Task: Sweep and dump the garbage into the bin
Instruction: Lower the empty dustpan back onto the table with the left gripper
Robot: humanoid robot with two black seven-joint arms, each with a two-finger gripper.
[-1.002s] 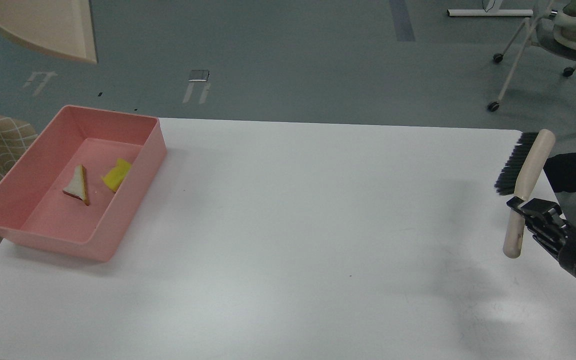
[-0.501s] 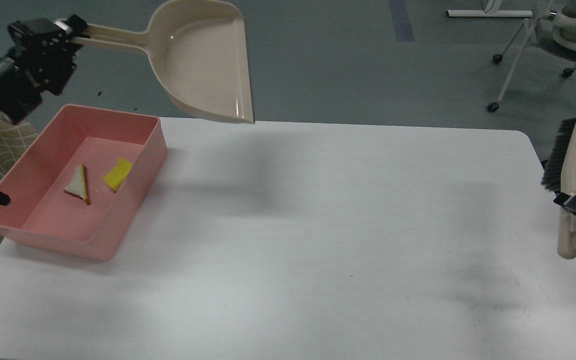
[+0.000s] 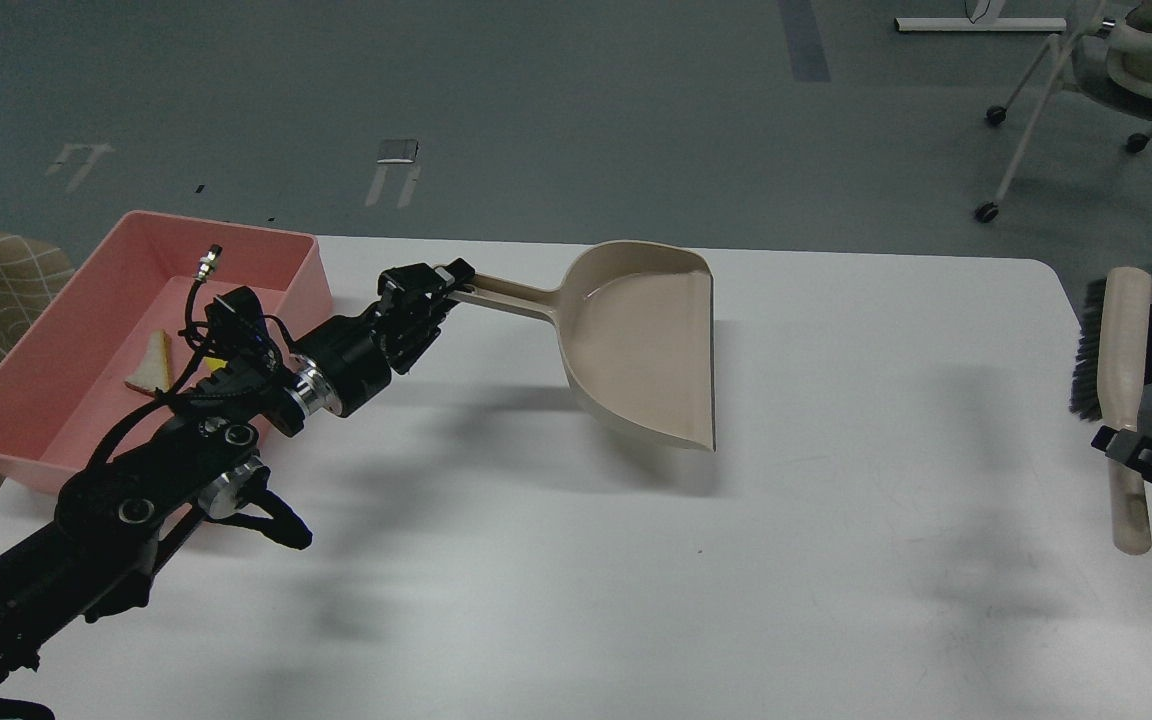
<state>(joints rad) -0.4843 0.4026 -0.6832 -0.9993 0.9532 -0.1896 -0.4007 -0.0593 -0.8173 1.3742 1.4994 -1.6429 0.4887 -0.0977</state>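
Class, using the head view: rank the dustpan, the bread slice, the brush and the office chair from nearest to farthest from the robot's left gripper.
From the left gripper:
1. Dustpan, its handle in the grip.
2. Bread slice, left, in the pink bin.
3. Brush, at the table's right edge.
4. Office chair, far right, on the floor.

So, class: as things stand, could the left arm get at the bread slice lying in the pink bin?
Probably not right away. The left gripper is shut on the dustpan handle, so its fingers are occupied. The bread slice lies in the open-topped bin beside that arm's forearm, uncovered; nothing blocks it from above.
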